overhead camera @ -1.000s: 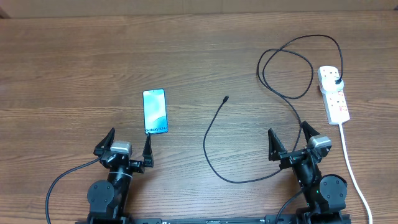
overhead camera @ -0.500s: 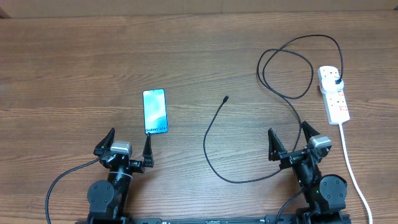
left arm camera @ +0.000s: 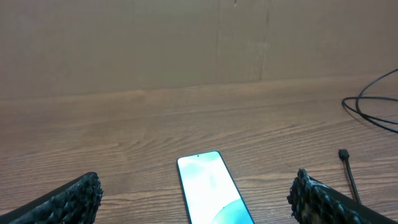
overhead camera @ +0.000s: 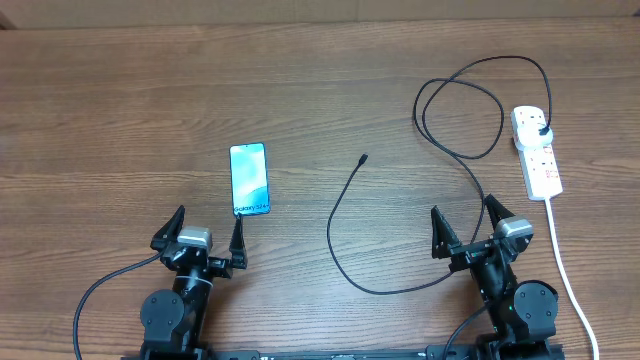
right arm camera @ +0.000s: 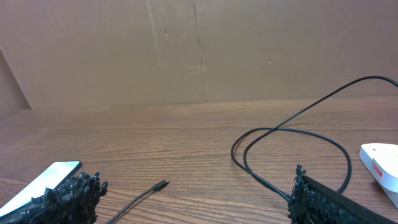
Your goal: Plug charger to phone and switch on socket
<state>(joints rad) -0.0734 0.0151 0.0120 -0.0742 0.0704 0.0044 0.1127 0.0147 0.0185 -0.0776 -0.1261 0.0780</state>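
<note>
Grippers both raised at the near table (overhead camera: 120,100) edge. Left gripper (overhead camera: 209,218): jaws spread wide, nothing held. Phone (overhead camera: 249,179) lies screen-up just ahead of its right finger, untouched. Right gripper (overhead camera: 463,212): jaws also wide, empty. Charger (overhead camera: 340,205) curves ahead and to its left, connector tip (overhead camera: 363,158) lying free on the wood; the cable loops farther ahead to the plug (overhead camera: 541,131), seated in the socket (overhead camera: 537,152). Socket lies ahead-right of the right gripper; white cord (overhead camera: 565,260) trails back past its right side.
</note>
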